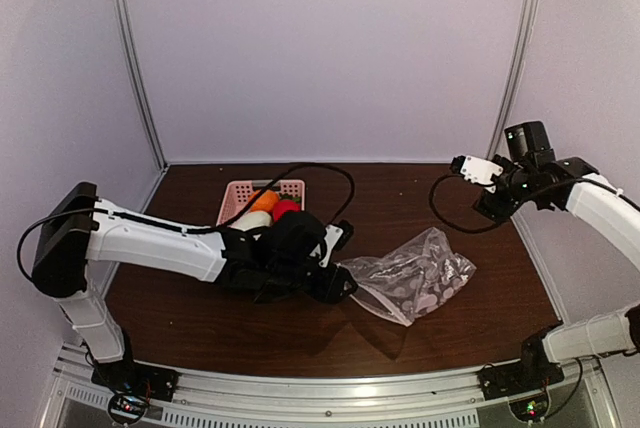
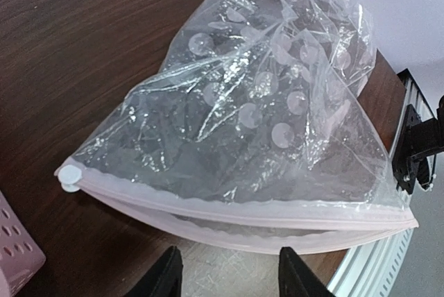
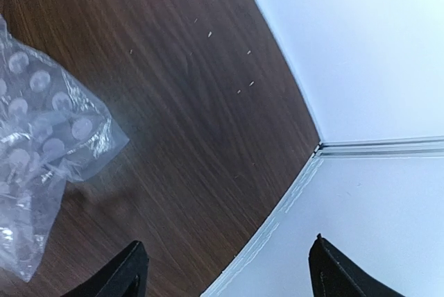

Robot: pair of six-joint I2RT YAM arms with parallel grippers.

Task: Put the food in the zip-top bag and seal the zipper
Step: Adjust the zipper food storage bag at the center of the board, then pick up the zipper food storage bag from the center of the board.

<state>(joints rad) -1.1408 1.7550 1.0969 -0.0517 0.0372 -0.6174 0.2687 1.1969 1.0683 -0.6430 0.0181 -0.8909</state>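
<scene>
- Nearest in the overhead view sit the two arm bases (image 1: 120, 373) on the front rail (image 1: 330, 388). The left arm (image 1: 160, 243) reaches across the desk (image 1: 200, 333) to the mouth end of the zip-top bag (image 1: 415, 283), which lies crumpled right of centre. The food (image 1: 265, 200) is in the pink basket (image 1: 238, 189) behind that arm: an orange piece, a red one and a whitish one show, and the rest is hidden. I judge that nothing is in the bag yet. The right jaws hang high and well apart from the bag, so nothing steadies it. A push from the left could simply slide the light plastic away.
- Left wrist view: the left jaws are spread with nothing between them, just short of the zipper (image 2: 243, 215). Its two strips part only into a thin slit, with the slider (image 2: 68, 175) at the left end. Closing here could pinch both lips together and shut the mouth instead of opening it. A fist-sized fruit would likely jam at so flat a gap.
- Right wrist view: the right jaws are spread wide and empty above bare desk, with only the bag's closed end showing at the left. If they came down there, they could pin that end and crumple the bag further.
</scene>
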